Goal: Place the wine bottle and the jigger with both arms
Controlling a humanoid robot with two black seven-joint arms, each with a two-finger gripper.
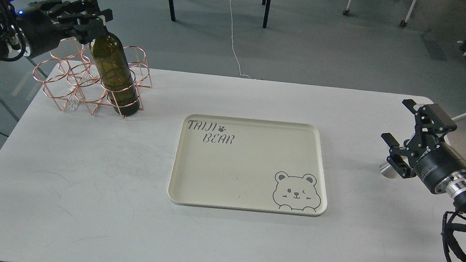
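Even bright light, soft shadows, sharp focus

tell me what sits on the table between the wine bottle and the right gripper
Head view: only the cream bear tray, empty, lies between the wine bottle and the right gripper.

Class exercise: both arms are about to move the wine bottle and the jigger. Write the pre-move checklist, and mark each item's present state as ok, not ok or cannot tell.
1. Left tool around the wine bottle neck: ok; firmness of grip: cannot tell.
2. Bottle free of the copper wire rack: not ok, its base still sits in a rack ring.
3. Right tool open over the jigger: ok, fingers spread.
4. Jigger grasped: not ok; it stands on the table, mostly hidden behind the tool.
5. Tray free to receive items: ok, nothing on it.
6. Jigger upright: cannot tell.
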